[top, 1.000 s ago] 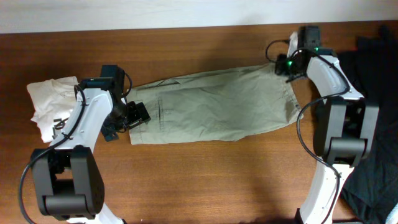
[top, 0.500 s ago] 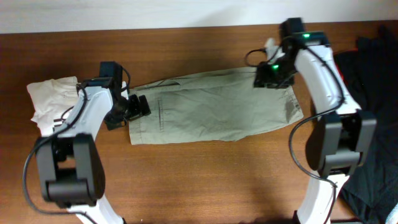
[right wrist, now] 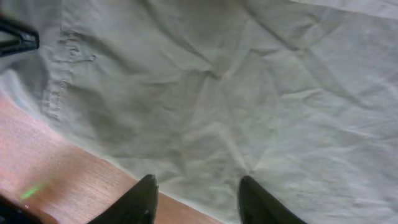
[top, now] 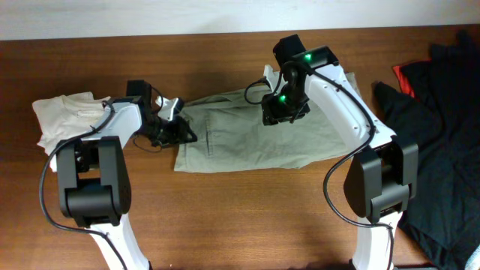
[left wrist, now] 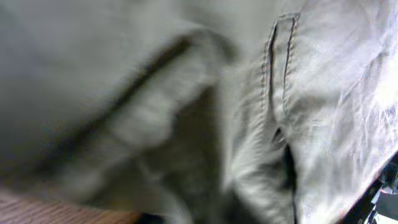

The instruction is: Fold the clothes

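The clothes, a khaki-beige pair of trousers, lie spread across the middle of the wooden table. My left gripper is at their left end, closing on the edge. In the left wrist view blurred khaki cloth with a stitched seam fills the frame and hides the fingers. My right gripper hovers over the upper middle of the trousers. In the right wrist view it stands open, nothing between its black fingertips, with creased cloth and a strip of table below.
A crumpled white tee lies at the far left, beside the left arm. A black-and-red pile of garments covers the right side of the table. Bare wood runs along the front edge.
The left gripper began closing on the trousers' left edge, which shifted to the right. The right arm swung left from the far right end to over the trousers' middle.
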